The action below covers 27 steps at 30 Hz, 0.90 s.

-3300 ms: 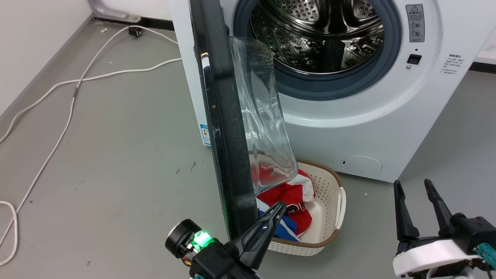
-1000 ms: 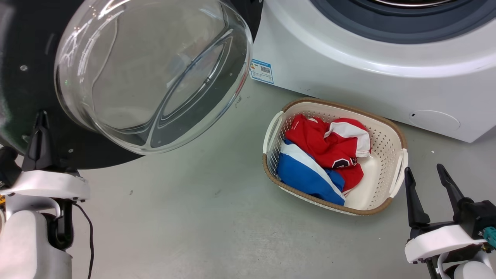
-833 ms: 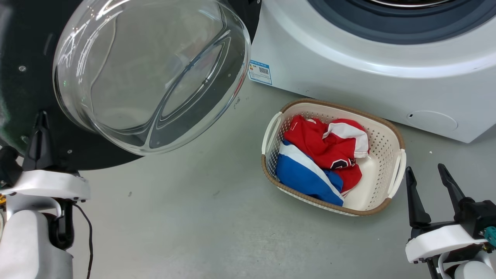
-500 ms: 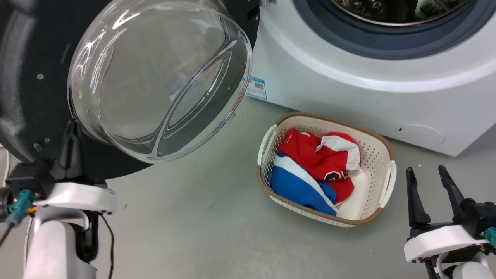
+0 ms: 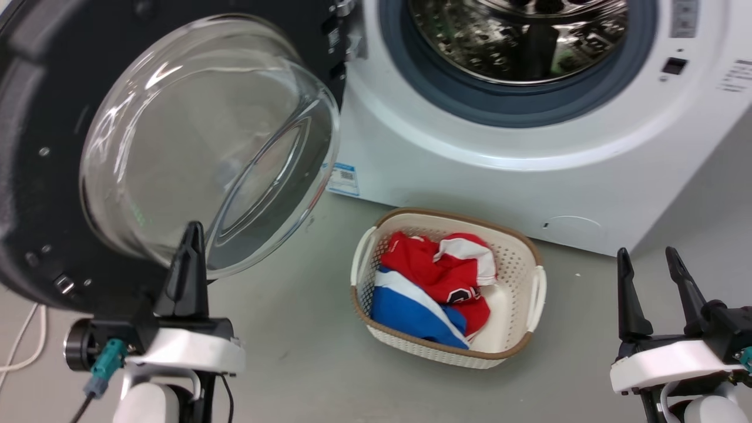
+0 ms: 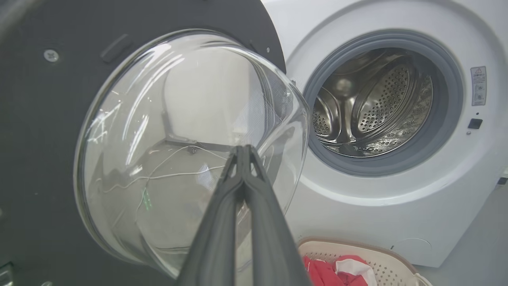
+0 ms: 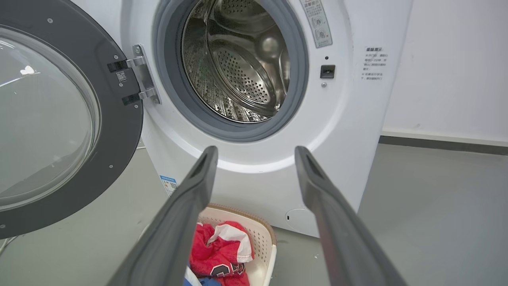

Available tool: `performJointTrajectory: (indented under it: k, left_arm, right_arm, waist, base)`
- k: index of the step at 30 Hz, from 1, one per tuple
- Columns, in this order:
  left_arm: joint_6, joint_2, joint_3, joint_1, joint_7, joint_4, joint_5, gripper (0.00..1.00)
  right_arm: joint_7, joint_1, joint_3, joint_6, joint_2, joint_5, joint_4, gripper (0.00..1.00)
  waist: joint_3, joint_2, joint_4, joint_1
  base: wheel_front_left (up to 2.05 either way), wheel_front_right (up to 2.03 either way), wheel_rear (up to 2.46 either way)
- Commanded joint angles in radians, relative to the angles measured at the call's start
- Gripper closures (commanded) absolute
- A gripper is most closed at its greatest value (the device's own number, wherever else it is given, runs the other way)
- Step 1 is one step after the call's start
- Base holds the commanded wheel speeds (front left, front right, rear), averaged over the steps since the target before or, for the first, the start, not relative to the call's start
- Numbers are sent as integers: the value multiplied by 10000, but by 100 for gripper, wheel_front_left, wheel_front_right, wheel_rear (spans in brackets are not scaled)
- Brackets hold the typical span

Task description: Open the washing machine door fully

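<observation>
The washing machine (image 5: pixel 470 176) is a white front-loader with its steel drum (image 5: pixel 517 35) exposed. The washing machine door (image 5: pixel 35 117), a black disc with a bulging glass bowl (image 5: pixel 205 147), hangs swung out wide to the machine's left on its hinge (image 7: pixel 139 75). My left gripper (image 5: pixel 191 232) is shut with nothing in it, its tip in front of the bowl's lower rim; I cannot tell whether it touches. In the left wrist view the closed left gripper (image 6: pixel 243 151) points at the door (image 6: pixel 47 119). My right gripper (image 5: pixel 646 254) stands open at the lower right, away from the machine, also open in the right wrist view (image 7: pixel 256 153).
A cream laundry basket (image 5: pixel 517 258) holding red, white and blue clothes (image 5: pixel 429 282) sits on the grey floor before the machine, between my arms. A white cable (image 5: pixel 23 341) lies on the floor at the far left, below the door.
The door has swung from edge-on to wide open on the left. The head camera has tilted up, showing the drum again. My left gripper has shifted from the door's lower left rim to under the bowl.
</observation>
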Motion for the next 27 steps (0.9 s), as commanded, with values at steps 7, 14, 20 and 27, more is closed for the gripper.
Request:
performJointTrajectory:
  k: [7,14,20,27]
  left_arm:
    - [2,-238,-367,946,17,-292,-41,100]
    - [-51,-337,-550,1411,5,-385,149,100]
    - [-68,-386,-808,1655,5,-472,294,100]
    - [420,-398,-929,1669,5,-350,331,0]
  right_arm:
    - [-21,140,272,-7,82,-7,-494,0]
    - [-20,350,311,-7,88,217,-738,0]
    - [-21,504,374,-7,89,300,-783,0]
    - [-21,586,433,-7,90,386,-792,0]
  waist:
    - [-449,0,-1404,0]
    - [-560,0,-2363,0]
    - [-585,0,-2950,0]
    - [-569,0,-3399,0]
  base:
    - [0,0,0]
    - [0,0,0]
    - [0,0,0]
    - [0,0,0]
